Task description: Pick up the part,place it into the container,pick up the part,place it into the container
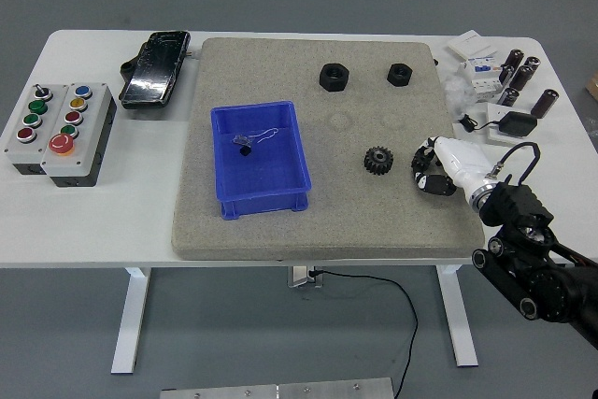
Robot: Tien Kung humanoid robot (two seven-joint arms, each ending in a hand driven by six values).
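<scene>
Just left of the right hand (432,167), whose fingers are curled around a small black gear, another black gear lies flat on the grey mat (374,221); the blue container (261,158) sits farther left.

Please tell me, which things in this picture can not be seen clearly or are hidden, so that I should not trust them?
Only the head view is given.
- Right hand: fingers curled around a small black gear; its palm side faces away.
- Left hand: out of the picture.
- Small dark item in the blue container: too small to identify.
- Gear: teeth too small to count.
- Cylinders at the table's far right: labels too small to read.
- Black device: glare hides its surface.
</scene>
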